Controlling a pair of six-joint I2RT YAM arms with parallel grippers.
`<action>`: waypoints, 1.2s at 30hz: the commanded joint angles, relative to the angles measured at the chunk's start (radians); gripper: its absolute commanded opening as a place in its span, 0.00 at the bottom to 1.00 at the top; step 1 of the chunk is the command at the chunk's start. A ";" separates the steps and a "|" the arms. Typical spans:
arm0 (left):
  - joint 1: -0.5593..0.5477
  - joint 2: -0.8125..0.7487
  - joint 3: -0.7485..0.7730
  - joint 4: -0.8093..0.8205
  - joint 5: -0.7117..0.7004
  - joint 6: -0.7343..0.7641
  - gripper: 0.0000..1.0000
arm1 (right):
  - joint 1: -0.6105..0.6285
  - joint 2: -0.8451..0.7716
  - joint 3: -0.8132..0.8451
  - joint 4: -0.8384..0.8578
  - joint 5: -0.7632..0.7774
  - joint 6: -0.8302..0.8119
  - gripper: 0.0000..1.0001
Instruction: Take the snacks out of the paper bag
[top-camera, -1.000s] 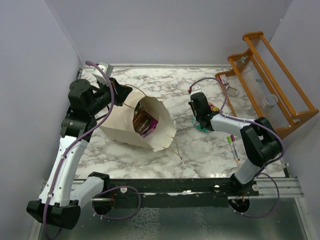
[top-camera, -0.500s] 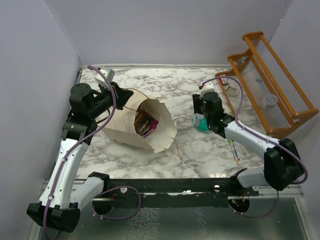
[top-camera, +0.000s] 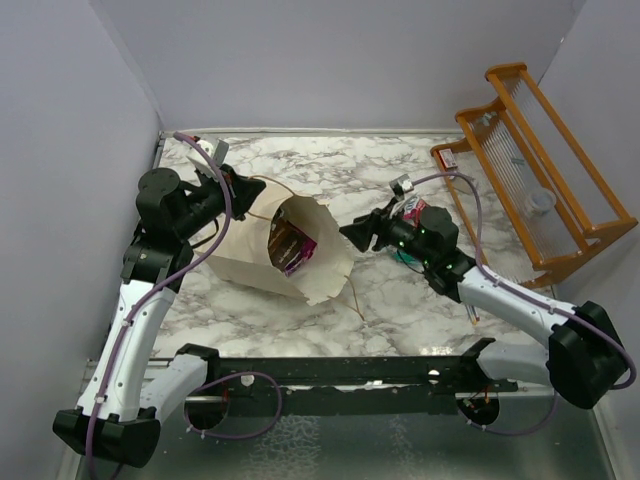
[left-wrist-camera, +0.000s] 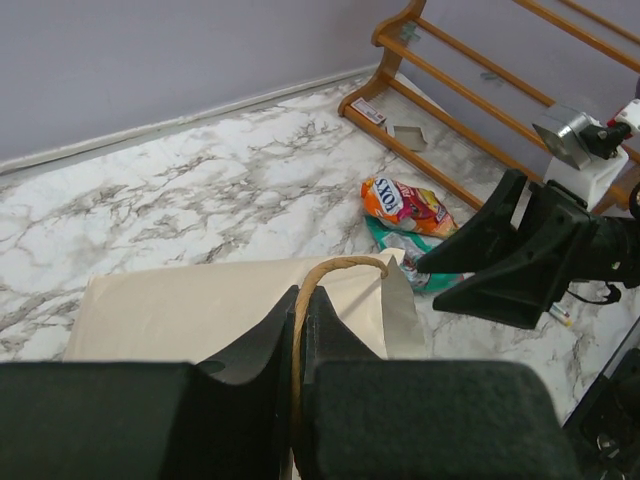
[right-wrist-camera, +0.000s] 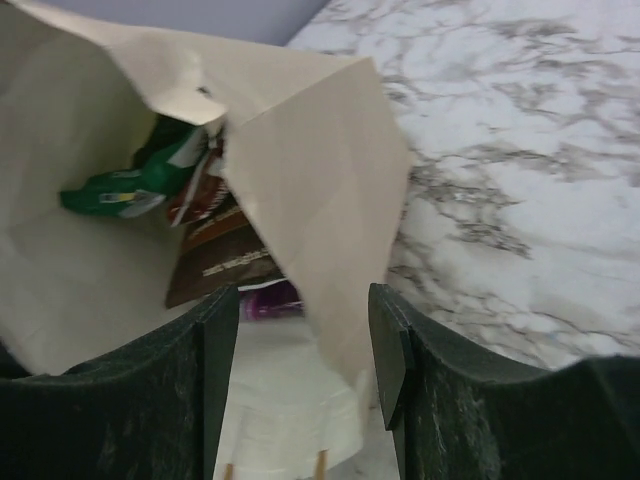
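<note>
Your tall beige kraft paper bag (top-camera: 250, 262) is lying on its side at the left-centre of the white marble worktop (top-camera: 330, 165), its open mouth turning toward the right arm. Your left tool (left-wrist-camera: 302, 300) is clamping its two dark fingers tight on the bag's thin twisted cord handle (left-wrist-camera: 335, 265) at the bag's far upper edge, and the cord is arching out from between them. Your right tool (right-wrist-camera: 305, 370) is hovering just in front of the bag's mouth, pointing into it, with its fingers standing well apart and gripping nothing. Inside the bag, a crinkly green packet (right-wrist-camera: 130, 185) is sitting deepest, a dark-brown bag (right-wrist-camera: 225, 262) is leaning in front of it, and a purple packet (right-wrist-camera: 270, 298) is peeking out beneath. On the worktop to the right of the bag, an orange-red chip bag (left-wrist-camera: 405, 203) is lying against a green bag (left-wrist-camera: 395, 243), near the foot of an orange wooden rack (top-camera: 540, 170).
</note>
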 joint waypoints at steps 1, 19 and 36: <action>-0.003 -0.008 -0.002 0.042 -0.015 0.002 0.00 | 0.029 -0.044 -0.072 0.226 -0.138 0.139 0.54; -0.003 -0.008 -0.008 0.055 -0.013 -0.014 0.00 | 0.239 0.038 0.077 0.202 -0.022 0.150 0.53; -0.003 0.008 -0.005 0.055 -0.008 -0.024 0.00 | 0.345 0.334 0.278 0.128 0.352 0.455 0.50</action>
